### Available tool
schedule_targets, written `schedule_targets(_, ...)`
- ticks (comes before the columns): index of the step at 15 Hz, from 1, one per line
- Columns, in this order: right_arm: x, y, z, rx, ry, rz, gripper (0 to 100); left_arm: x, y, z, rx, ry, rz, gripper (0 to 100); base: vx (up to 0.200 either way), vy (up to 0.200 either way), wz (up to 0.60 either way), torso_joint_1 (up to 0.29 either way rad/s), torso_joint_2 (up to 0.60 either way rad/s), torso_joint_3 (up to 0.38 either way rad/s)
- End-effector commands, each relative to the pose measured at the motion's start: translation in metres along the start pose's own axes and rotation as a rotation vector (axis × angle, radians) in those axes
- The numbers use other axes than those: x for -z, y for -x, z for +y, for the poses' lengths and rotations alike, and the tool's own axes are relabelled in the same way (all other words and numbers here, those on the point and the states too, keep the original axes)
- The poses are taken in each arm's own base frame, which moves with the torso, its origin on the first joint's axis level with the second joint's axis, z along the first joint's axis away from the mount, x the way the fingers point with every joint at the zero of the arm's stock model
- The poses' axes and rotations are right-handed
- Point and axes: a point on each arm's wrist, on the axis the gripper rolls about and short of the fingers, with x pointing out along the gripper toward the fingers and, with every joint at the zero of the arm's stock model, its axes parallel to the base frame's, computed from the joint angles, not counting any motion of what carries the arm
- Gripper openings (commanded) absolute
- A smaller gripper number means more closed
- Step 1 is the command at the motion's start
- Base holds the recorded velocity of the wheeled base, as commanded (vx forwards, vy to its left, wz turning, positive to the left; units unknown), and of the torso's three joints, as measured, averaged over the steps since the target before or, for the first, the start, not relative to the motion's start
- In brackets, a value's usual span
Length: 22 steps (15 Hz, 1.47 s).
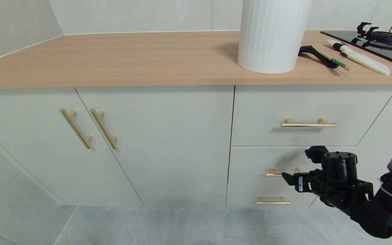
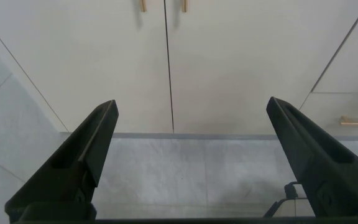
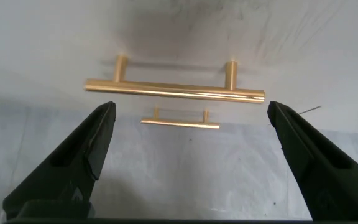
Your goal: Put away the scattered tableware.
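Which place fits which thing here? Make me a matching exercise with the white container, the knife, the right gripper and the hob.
Things:
1 white container
2 knife
3 right gripper
4 hob

Places:
A facing a gold drawer handle
B set in the far right end of the countertop
C standing above the top drawer
D lying between hob and black-handled utensil

Pairs: 1-C, 2-D, 3-A, 4-B.

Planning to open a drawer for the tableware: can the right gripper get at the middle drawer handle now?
Probably yes: the right gripper is open, facing the middle drawer handle, with nothing between them.
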Motion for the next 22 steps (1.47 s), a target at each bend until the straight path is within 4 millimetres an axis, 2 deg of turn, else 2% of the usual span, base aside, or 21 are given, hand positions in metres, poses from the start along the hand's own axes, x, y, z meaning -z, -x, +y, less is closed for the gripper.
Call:
schedule_targets(1,0.012,-0.013,0.001,0.020,0.001,0.008,100,0.000,0.000,0.000,-0.001,0.000,0.000,100,0.000,0.000,0.00,0.000,0.00,0.000)
schedule_targets(12,0.021,-0.046,0.004,0.097,-0.051,-0.076,100,0.000,0.000,0.000,-0.001,0.000,0.000,100,0.000,0.000,0.00,0.000,0.00,0.000)
schedule_targets(22,0.029,-0.043,0.002,0.101,-0.034,-0.045,100,0.000,0.000,0.000,-0.001,0.000,0.000,100,0.000,0.000,0.00,0.000,0.00,0.000)
